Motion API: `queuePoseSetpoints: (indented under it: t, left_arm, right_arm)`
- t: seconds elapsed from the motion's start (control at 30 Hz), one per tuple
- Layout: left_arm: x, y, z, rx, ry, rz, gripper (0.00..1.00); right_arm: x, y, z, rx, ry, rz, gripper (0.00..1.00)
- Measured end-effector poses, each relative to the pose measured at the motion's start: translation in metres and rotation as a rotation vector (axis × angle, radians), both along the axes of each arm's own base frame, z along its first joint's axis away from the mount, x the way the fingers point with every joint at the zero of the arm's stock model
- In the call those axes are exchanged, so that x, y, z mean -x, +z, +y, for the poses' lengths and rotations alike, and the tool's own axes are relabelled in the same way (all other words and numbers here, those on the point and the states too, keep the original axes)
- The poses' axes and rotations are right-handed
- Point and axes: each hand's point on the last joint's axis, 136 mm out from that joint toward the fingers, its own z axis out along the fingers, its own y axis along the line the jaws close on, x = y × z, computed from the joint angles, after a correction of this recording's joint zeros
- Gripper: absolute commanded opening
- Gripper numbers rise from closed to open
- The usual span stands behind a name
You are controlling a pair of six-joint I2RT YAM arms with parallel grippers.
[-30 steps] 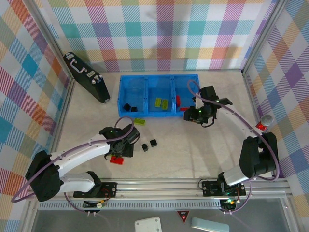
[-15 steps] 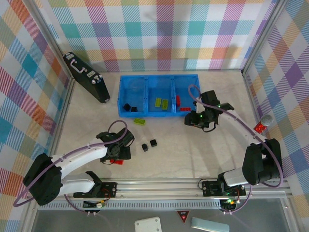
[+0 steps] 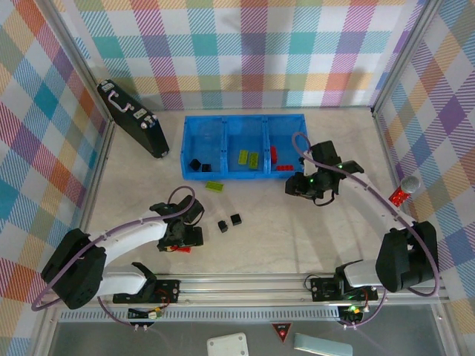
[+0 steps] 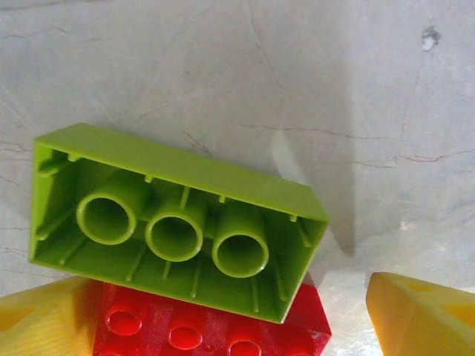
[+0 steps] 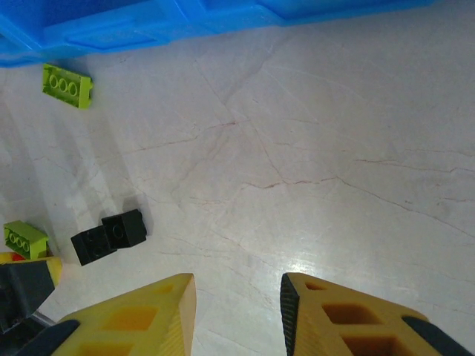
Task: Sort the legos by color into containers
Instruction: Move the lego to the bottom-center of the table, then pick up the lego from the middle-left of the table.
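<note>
A lime-green brick (image 4: 174, 222) lies hollow side up, resting on a red brick (image 4: 215, 334). My left gripper (image 4: 223, 315) is open around the pair, its yellow fingers (image 4: 419, 315) on either side; from above it (image 3: 182, 236) hovers over the red brick (image 3: 178, 249). Another lime-green brick (image 3: 214, 186) lies just in front of the blue tray (image 3: 245, 176). Two black pieces (image 3: 229, 222) sit mid-table. The tray holds black pieces (image 3: 197, 165) on the left, green bricks (image 3: 249, 156) in the middle and red bricks (image 3: 278, 159) on the right. My right gripper (image 5: 237, 297) is open and empty above bare table, near the tray's right front corner (image 3: 300, 185).
A black case (image 3: 133, 127) with silver latches lies at the back left. A red cylinder with a silver cap (image 3: 404, 191) stands by the right wall. Checked walls enclose the table on three sides, and a metal rail runs along the near edge.
My left gripper has moved toward the near edge and settled over the red brick. My right gripper has drifted slightly nearer.
</note>
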Motion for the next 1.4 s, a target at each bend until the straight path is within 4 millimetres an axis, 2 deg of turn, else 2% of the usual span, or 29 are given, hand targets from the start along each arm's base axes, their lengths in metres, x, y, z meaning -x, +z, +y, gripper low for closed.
queuePoseSetpoints:
  t: [0.2,0.4,0.6,0.87,1.17,1.4]
  left_arm:
    - [0.003,-0.002,-0.012,0.061,-0.03,0.026,0.81]
    - [0.006,-0.005,-0.012,0.033,-0.048,0.044,0.73]
    - [0.005,-0.004,-0.012,0.008,-0.063,0.063,0.74]
    - [-0.004,0.005,-0.022,0.035,-0.086,0.045,0.75]
    - [0.001,0.003,-0.027,0.036,-0.116,0.063,0.73]
    - [0.006,-0.001,-0.034,0.018,-0.157,0.085,0.64]
  right_arm:
    - [0.004,0.002,-0.001,0.001,0.0,0.003,0.37]
    - [0.005,0.004,-0.002,0.001,0.001,0.002,0.37]
    - [0.006,0.004,-0.002,0.001,0.001,0.005,0.37]
    - [0.007,0.004,0.0,0.001,0.008,0.005,0.37]
    - [0.008,0.004,0.002,0.001,0.014,0.005,0.37]
    - [0.008,0.004,0.002,0.001,0.014,0.005,0.37]
